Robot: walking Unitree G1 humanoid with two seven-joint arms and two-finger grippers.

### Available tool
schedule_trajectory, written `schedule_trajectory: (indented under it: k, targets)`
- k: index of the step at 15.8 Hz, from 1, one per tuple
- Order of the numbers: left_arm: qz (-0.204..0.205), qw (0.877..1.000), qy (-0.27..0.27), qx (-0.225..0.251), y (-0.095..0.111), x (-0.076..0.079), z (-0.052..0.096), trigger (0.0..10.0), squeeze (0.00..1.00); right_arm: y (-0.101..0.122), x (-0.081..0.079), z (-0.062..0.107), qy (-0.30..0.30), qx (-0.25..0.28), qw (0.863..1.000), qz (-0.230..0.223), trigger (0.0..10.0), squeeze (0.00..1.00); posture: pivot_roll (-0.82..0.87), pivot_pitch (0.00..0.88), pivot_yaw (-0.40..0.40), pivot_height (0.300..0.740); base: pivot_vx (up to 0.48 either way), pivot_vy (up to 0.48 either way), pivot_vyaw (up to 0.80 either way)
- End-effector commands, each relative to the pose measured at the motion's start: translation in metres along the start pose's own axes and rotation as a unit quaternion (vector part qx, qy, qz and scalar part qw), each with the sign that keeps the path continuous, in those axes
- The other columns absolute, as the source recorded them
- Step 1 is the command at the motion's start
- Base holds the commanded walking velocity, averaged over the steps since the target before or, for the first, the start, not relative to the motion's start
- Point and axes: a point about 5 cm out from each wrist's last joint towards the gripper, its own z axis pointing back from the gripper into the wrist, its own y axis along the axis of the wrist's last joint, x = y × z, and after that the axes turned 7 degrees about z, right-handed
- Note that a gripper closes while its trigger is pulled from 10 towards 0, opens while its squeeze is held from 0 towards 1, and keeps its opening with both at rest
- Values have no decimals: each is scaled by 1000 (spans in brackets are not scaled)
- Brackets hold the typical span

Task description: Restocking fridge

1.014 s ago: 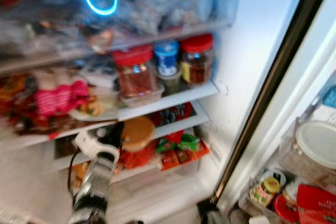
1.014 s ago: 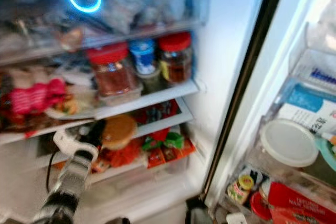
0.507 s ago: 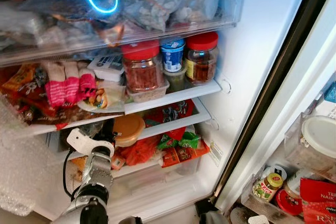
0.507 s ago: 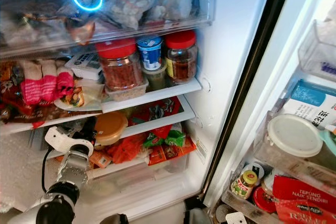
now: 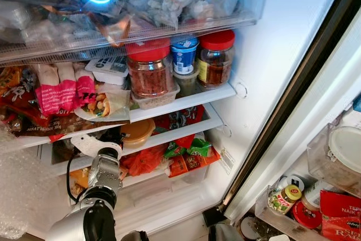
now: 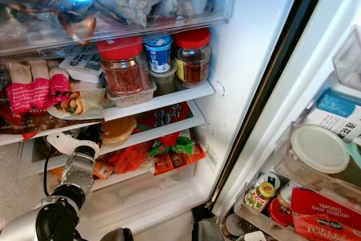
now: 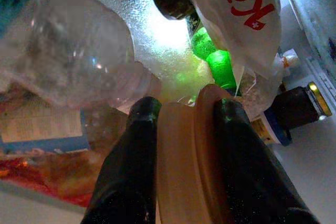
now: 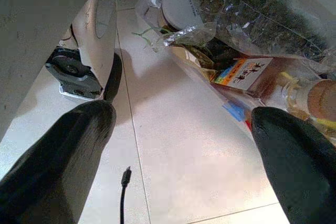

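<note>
A round tub with an orange lid (image 5: 137,132) sits at the left end of the fridge's lower white shelf (image 5: 189,130), under the shelf of jars. My left gripper (image 7: 184,109) is shut on the tub (image 7: 184,171), one black finger on each side of its lid. The left arm (image 5: 104,173) reaches up into the fridge from below. My right gripper (image 8: 184,115) hangs over the white floor with its fingers wide apart and nothing between them.
Two red-lidded jars (image 5: 148,74) and a blue cup (image 5: 184,56) stand on the shelf above. Orange and green packets (image 5: 186,159) lie below the tub. The door bins at the right hold a white-lidded tub (image 5: 344,150) and small jars (image 5: 284,198). A clear bottle (image 7: 79,51) lies close to the left gripper.
The head camera has steadied and shifted. The left gripper keeps its hold on the orange-lidded tub, which now sits a little further in on the shelf.
</note>
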Motion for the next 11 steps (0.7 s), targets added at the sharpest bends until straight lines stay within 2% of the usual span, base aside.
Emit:
schedule_trajectory:
  k: [1,4,5,6,7,8,11]
  targets:
    - [-11,1000,12,-18,-8,-2,2,10000,0,-3,4,2,-3,0,1000,3,10000,0,-286,86,-49,640,0,0,0]
    - [5,1000,27,-11,-6,-2,0,10000,0,-5,4,2,-3,-1,1000,4,10000,0,-303,100,-52,640,0,0,0]
    - [47,998,30,-3,-5,-1,-1,10000,231,-6,5,2,-3,-2,1000,4,10000,0,-306,103,-53,640,0,0,0]
    - [72,997,35,3,-5,-2,-1,10000,780,-6,5,2,-3,-2,1000,4,10000,0,-309,104,-53,640,0,0,0]
    - [83,996,37,5,-5,-2,-1,10000,1000,-6,5,2,-3,-2,1000,4,10000,0,-308,104,-55,640,0,0,0]
    - [97,994,40,12,-4,-2,-1,10000,1000,-7,5,3,-4,-2,1000,3,10000,0,-306,104,-57,640,0,0,0]
    - [96,995,35,15,-3,-2,-1,10000,1000,-6,5,3,-3,-1,1000,4,10000,0,-303,104,-57,640,0,0,0]
